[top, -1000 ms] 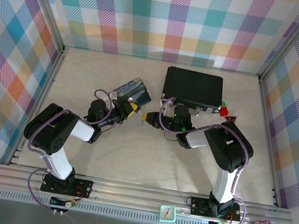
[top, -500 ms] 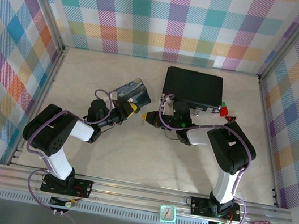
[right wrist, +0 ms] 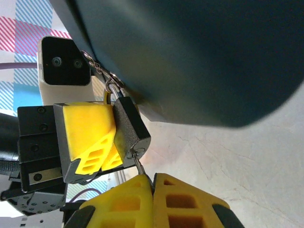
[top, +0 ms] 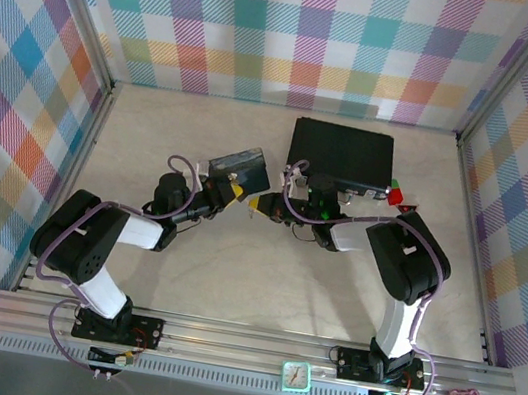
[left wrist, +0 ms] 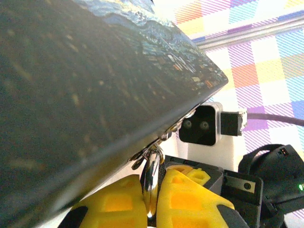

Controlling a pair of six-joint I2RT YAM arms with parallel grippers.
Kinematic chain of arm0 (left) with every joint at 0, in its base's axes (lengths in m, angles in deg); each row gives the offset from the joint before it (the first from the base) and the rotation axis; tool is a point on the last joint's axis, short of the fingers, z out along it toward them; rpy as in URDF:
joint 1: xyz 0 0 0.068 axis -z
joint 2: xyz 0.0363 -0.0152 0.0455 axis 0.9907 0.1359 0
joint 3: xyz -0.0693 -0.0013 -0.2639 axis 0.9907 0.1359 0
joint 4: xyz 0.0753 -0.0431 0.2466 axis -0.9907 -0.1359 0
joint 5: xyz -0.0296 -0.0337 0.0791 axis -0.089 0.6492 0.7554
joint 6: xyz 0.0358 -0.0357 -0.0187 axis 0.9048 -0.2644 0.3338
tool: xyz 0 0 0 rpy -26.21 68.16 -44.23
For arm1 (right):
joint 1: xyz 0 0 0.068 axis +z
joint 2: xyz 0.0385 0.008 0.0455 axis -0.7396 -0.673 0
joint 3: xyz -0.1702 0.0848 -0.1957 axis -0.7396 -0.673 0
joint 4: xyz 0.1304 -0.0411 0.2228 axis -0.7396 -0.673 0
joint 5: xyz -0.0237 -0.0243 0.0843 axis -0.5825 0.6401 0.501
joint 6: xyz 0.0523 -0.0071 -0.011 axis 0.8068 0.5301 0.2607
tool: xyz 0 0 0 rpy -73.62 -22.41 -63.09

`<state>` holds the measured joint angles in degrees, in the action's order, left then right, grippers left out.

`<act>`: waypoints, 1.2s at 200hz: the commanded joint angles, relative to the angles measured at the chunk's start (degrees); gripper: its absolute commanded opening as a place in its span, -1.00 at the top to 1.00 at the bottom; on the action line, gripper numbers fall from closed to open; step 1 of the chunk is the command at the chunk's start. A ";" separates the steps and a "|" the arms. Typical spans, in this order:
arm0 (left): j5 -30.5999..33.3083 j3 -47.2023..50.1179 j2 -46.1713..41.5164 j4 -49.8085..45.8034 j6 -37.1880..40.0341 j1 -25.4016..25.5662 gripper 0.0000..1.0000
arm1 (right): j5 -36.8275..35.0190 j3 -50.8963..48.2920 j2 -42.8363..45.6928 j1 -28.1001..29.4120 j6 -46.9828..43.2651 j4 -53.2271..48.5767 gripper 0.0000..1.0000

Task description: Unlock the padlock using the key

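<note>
The padlock (right wrist: 129, 128) is a small dark-grey body whose shackle hooks into a ring on the edge of the blue starry-night tin (right wrist: 199, 52). My left gripper (left wrist: 153, 178) is shut on the padlock (left wrist: 152, 183), which shows as a shiny sliver between the yellow fingers (left wrist: 114, 202). The key (right wrist: 140, 167) is a thin silver shaft with its tip in the keyhole on the padlock's bottom face. My right gripper (right wrist: 153, 179) is shut on the key's head. In the top view the left gripper (top: 236, 191) and the right gripper (top: 259, 204) meet tip to tip beside the tin (top: 239, 165).
A black case (top: 343, 152) lies just behind the right wrist, with small red and green pieces (top: 397, 195) at its right corner. The tin is tipped up over both grippers. Plaid walls close the table (top: 182, 265) on three sides.
The tin has tipped up and shifted slightly toward the right. Both grippers have edged up together, still shut and joined at the padlock.
</note>
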<state>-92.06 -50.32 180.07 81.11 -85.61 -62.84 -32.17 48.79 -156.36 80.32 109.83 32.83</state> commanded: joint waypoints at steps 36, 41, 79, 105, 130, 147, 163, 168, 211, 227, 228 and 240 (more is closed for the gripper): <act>-8.79 -1.91 -1.22 0.32 0.33 1.68 1.00 | -3.15 2.87 -0.95 -1.29 3.26 4.97 1.00; -8.15 -1.82 -1.36 0.33 0.09 1.94 1.00 | -3.66 2.71 -1.02 -1.25 3.89 5.72 1.00; -2.28 -1.37 -4.28 -3.40 0.31 3.91 1.00 | -10.10 1.40 -1.32 0.33 8.34 9.35 1.00; 1.03 -1.80 -5.13 -4.95 1.59 4.20 1.00 | -12.29 1.47 -1.75 1.57 10.46 9.28 1.00; -0.36 -2.05 -3.43 1.02 2.48 4.12 1.00 | -8.64 2.15 -3.82 1.69 24.05 12.64 1.00; -1.60 -1.35 -0.33 8.51 1.64 3.76 1.00 | -6.96 0.64 -4.28 2.22 37.79 20.22 1.00; -3.76 -1.05 4.97 19.89 -2.49 3.63 1.00 | -6.63 -0.18 -4.98 2.69 51.23 28.58 1.00; -4.52 -1.67 6.15 20.40 -3.11 3.65 1.00 | -7.46 -0.37 -5.61 2.95 55.82 32.10 1.00; -5.25 -3.33 6.08 20.04 0.06 4.65 1.00 | -9.76 5.19 -6.53 7.23 73.53 36.22 1.00; -5.63 -3.99 5.83 20.05 -0.02 4.55 1.00 | -11.63 6.84 -6.95 8.05 75.79 36.23 1.00; -5.59 -4.01 5.78 20.05 0.05 4.55 1.00 | -11.77 6.96 -7.00 8.10 75.89 36.27 1.00; -5.56 -3.86 5.72 19.96 0.93 4.51 1.00 | -13.28 7.26 -7.20 8.85 77.74 36.24 1.00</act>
<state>-83.91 -52.39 186.43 96.19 -87.25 -62.44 -43.61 49.86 -163.95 83.38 169.53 57.98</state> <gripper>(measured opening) 0.074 0.061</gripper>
